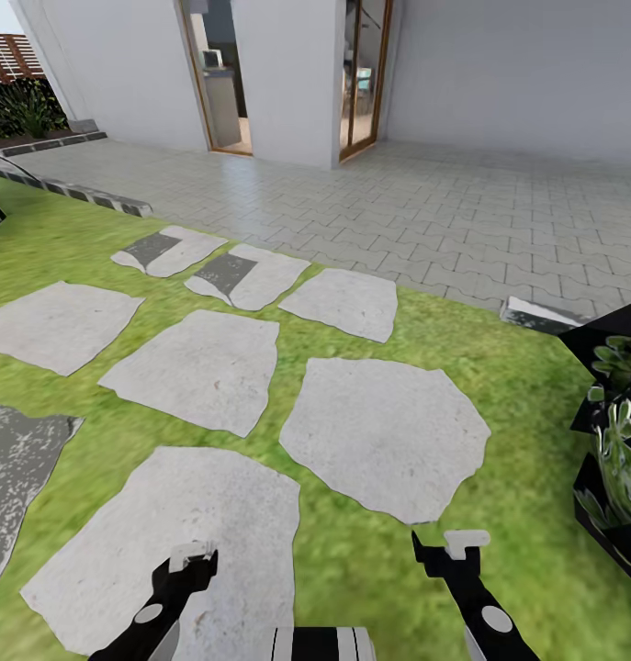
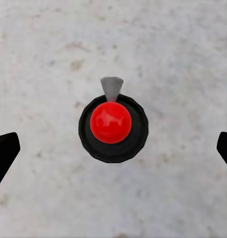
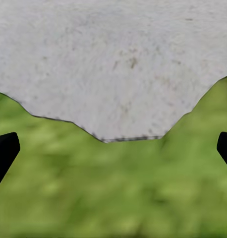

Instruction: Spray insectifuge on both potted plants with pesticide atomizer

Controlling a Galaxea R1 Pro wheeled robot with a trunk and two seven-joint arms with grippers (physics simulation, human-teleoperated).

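Observation:
The pesticide atomizer is in the left wrist view. At the right edge of the head view, broad green leaves streaked white [image 1: 620,431] stand against a black angular shape; this looks like one of the potted plants, cut off by the frame. My left gripper [image 1: 191,556] hangs low over a large pale stepping stone [image 1: 168,542], open and empty [image 2: 113,148]. My right gripper [image 1: 455,547] is also open and empty, over the grass at a stone's edge [image 3: 113,148].
The garden lawn [image 1: 526,386] holds several flat stepping stones. In the left wrist view the black round pesticide atomizer with a red dome [image 2: 111,123] sits on stone. A grey paved terrace [image 1: 462,202] leads to a white house with two open doorways. A slatted fence [image 1: 12,55] stands far left.

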